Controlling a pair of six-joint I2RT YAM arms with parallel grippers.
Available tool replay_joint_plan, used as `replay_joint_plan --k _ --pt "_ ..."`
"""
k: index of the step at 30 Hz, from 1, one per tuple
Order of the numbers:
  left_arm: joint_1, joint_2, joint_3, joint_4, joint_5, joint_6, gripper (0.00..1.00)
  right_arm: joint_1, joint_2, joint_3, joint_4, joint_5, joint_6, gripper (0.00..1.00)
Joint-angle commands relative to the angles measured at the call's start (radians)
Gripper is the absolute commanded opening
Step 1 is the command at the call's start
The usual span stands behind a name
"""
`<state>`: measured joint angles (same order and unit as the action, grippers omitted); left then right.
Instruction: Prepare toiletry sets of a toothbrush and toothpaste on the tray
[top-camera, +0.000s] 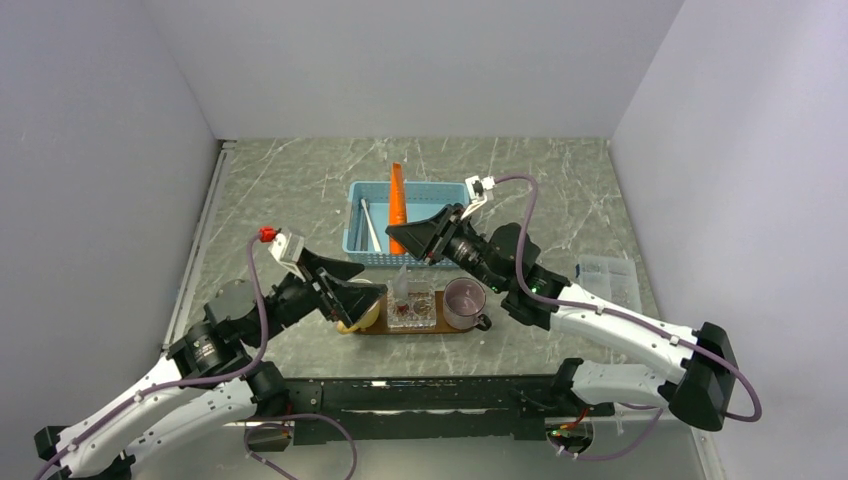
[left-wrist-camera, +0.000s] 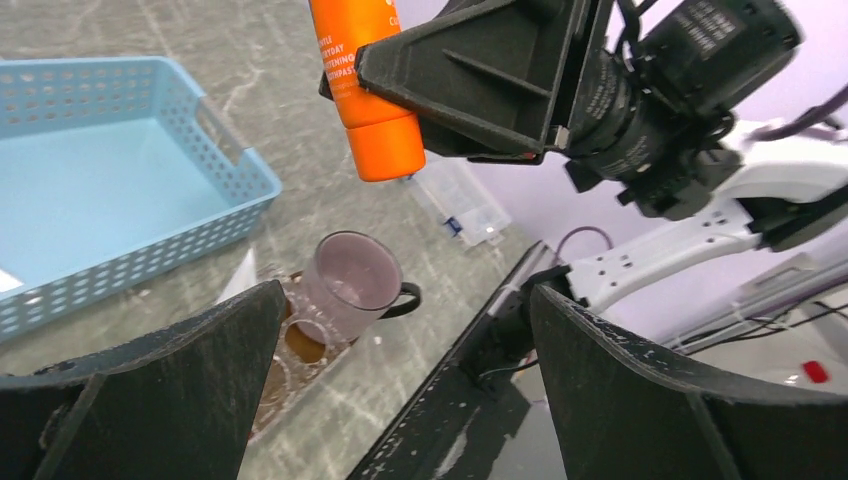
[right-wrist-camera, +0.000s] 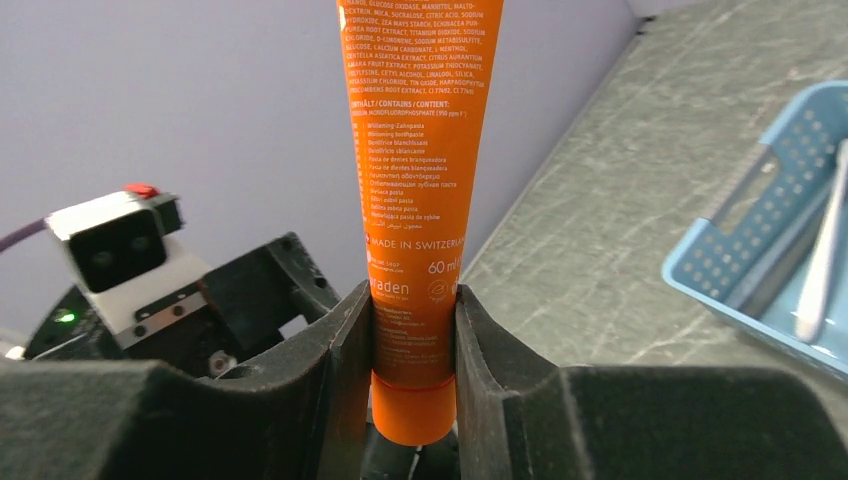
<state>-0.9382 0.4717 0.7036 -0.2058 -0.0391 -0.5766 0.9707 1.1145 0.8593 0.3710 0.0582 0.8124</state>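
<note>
Only the right wrist view shows the grip plainly: the right gripper (right-wrist-camera: 415, 335) is clamped on the toothpaste (right-wrist-camera: 420, 180) near its round end. The tube's long axis runs crosswise to the fingers, its top cut off. Overhead, it points across the basket (top-camera: 430, 187). The left gripper (left-wrist-camera: 405, 300) gapes wide; the tray (top-camera: 445, 331) below seems mostly hidden.

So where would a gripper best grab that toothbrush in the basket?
Probably mid-handle, coming straight down and closing across it: the toothbrush is thin and lies flat in the basket, whose walls would likely block a sideways approach.
</note>
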Motion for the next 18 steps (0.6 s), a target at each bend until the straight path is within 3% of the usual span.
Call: replay_joint_plan --k 1,18 --pt "0.003 -0.029 -0.023 0.155 0.087 -0.102 0.98 0.006 -0.050 -0.009 0.181 -0.091 0.060 0.22" --pt "0.005 0.052 -0.005 0.348 0.260 -0.278 0.92 0.061 -0.083 -0.045 0.308 -0.293 0.103 0.22"
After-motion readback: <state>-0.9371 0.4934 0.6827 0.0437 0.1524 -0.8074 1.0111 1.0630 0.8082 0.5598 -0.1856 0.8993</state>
